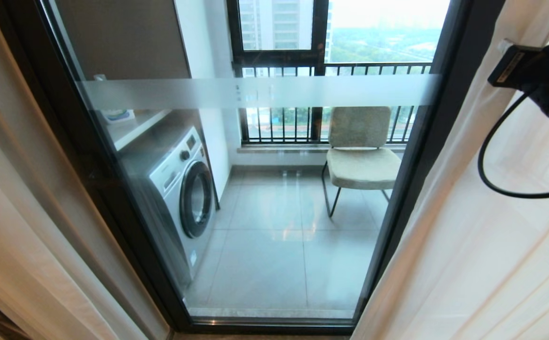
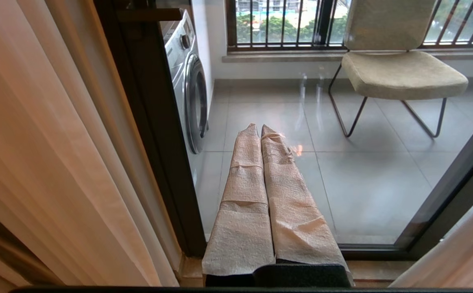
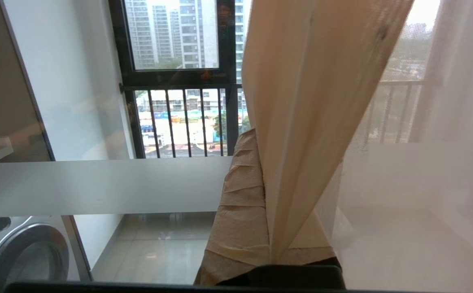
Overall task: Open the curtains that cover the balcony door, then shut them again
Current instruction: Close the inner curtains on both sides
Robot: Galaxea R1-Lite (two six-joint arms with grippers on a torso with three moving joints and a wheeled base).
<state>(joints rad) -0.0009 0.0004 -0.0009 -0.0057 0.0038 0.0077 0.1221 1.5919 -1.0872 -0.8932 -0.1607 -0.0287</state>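
The tall glass balcony door in its dark brown-black frame (image 1: 274, 203), crossed by a frosted horizontal band, stands mostly uncovered, so the balcony's white front-loading washing machine (image 1: 184, 189) and beige padded chair on thin metal legs (image 1: 361, 160) show plainly through it. The floor-length curtains are parted to either side: a thick beige-grey drape (image 1: 29, 226) hangs gathered at the robot's left, and a thin see-through white sheer (image 1: 482, 245) falls at its right. The right gripper (image 3: 269, 195), its fingers wrapped in tan paper-like padding, is raised at the door's right edge with its jaws pressed together on a narrow fold of that sheer, which runs up from between them in the right wrist view; whether any of the thicker drape is caught in the pinch too is hard to tell, since the fabric hides the fingertips. In the head view only the black back of that arm and a looping cable (image 1: 538, 89) show. The left gripper (image 2: 260, 134) hangs low and idle facing the door, its padded fingers closed flat against each other on nothing. The opening looks done or nearly so, and the closing step appears to be in hand. The next move would call for drawing the pinched sheer sideways across the glass toward the left frame, keeping the grip firm so the light fabric does not slip free.
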